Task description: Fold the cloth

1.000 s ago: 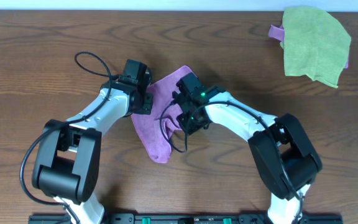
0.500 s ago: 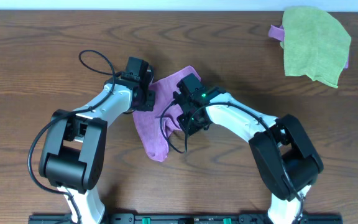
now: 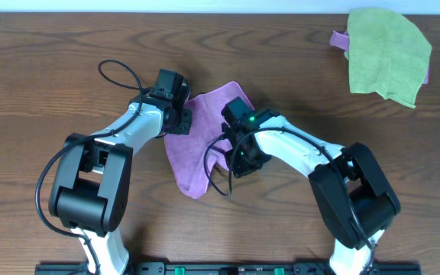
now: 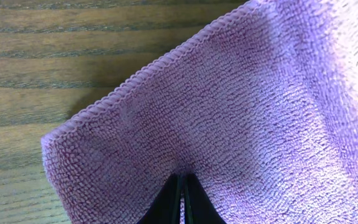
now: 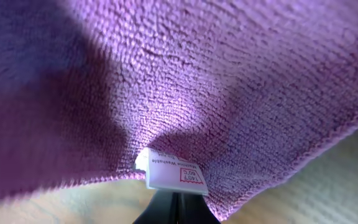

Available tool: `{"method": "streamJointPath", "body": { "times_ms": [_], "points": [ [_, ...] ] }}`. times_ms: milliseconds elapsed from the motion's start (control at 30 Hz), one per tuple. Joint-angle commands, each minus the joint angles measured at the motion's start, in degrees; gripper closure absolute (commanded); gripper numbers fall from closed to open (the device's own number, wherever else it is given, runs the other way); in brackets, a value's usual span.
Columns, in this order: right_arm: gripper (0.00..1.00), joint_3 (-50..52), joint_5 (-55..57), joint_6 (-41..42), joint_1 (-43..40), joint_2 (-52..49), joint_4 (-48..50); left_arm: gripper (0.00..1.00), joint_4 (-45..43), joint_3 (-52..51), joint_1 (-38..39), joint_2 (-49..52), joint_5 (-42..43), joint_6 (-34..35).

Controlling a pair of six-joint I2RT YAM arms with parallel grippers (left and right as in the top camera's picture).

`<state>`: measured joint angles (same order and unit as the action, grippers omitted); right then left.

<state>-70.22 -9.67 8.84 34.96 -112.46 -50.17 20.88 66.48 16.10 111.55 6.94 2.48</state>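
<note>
Right gripper [image 5: 173,198] has shifted toward lower right, spreading the purple cloth [image 3: 197,145] at overhead centre; it and left gripper [image 4: 180,184] each pinch an opposite hem, likely tensioning it flat before folding.

A purple cloth [image 5: 216,81] fills nearly the whole frame, its looped weave sharp in the middle and blurred in shadow at the upper left. At the bottom centre the right gripper [image 5: 174,208] has its dark tips pressed together on the cloth's hem, just under a white label [image 5: 173,175] with red print. Pale table [image 5: 353,186] shows in the lower corners
</note>
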Motion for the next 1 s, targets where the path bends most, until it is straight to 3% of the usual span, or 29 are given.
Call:
{"method": "streamJointPath", "body": {
  "times_ms": [0, 200, 667, 967],
  "points": [
    [0.99, 3.3, 3.4, 4.3, 0.2, -2.9, -3.1, 0.94, 0.7, -2.2, -1.7, 5.2, -3.1, -1.9],
    [0.99, 3.9, 3.5, 5.9, 0.3, -2.7, -5.4, 0.94, 0.7, -1.7, -4.1, 5.2, -3.1, -3.4],
    [0.99, 13.0, 6.4, 8.5, -0.9, 9.9, 0.7, 0.94, 2.1, 3.8, -5.0, 5.2, -2.2, -5.6],
    [0.98, 13.8, 3.1, 10.7, 2.7, 11.4, 3.0, 0.94, 4.2, 7.7, -4.5, 5.2, 0.6, -7.3]
  ]
}}
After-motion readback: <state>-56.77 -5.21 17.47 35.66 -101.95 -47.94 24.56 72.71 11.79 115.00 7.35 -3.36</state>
